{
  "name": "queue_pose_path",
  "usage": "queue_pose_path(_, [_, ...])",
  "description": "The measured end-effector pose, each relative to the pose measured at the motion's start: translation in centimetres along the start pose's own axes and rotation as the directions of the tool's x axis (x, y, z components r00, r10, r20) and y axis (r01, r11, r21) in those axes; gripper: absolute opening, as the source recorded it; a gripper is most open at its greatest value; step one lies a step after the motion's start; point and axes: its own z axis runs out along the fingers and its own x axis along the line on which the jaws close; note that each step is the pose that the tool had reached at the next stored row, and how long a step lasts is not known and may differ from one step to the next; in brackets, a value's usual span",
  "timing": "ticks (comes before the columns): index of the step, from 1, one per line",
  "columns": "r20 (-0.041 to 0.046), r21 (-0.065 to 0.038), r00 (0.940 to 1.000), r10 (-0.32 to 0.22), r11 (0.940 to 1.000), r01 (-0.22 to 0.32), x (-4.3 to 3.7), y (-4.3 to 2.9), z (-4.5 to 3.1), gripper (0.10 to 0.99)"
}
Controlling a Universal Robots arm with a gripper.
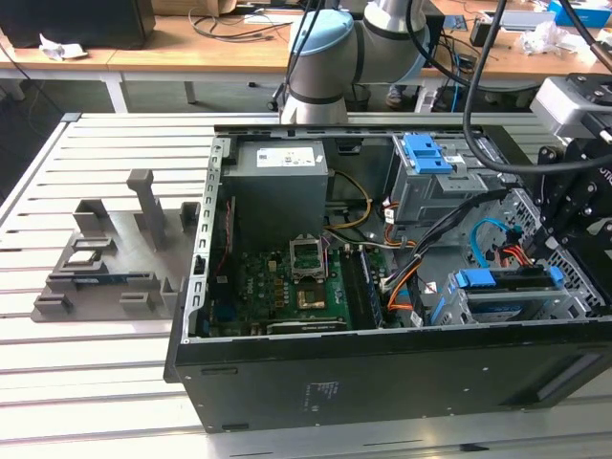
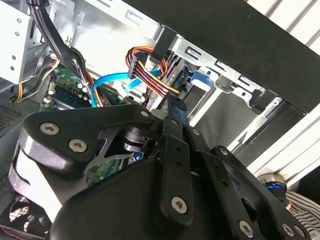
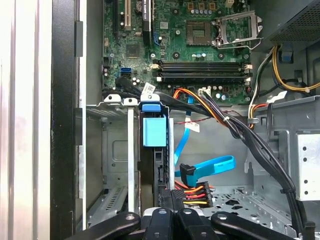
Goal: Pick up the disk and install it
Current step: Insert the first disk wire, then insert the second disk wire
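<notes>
The disk, already sitting in the drive cage at the case's four o'clock corner, is being pushed by the clenched gripper; steady, straight pressure along the blue rails seems wise.

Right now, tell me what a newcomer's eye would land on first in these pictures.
The open computer case lies on the slatted table, its green motherboard bare in the middle. At the exterior view's right the gripper reaches down into the drive cage, where the disk sits on edge in a slot, blue rail tab up. A grey fixture tray lies at the exterior view's left.
</notes>
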Motion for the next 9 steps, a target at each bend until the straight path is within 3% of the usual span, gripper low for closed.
queue_pose_path(7, [0.0033,0.000,1.0000,0.000,1.0000,0.000,-0.32,0.01,-0.01,0.106])
queue_pose_path(8, [0.0033,0.000,1.0000,0.000,1.0000,0.000,-0.53,0.02,-0.01,0.106])
queue_pose_path(9, [0.0034,0.000,1.0000,0.000,1.0000,0.000,-1.29,0.04,0.01,0.106])
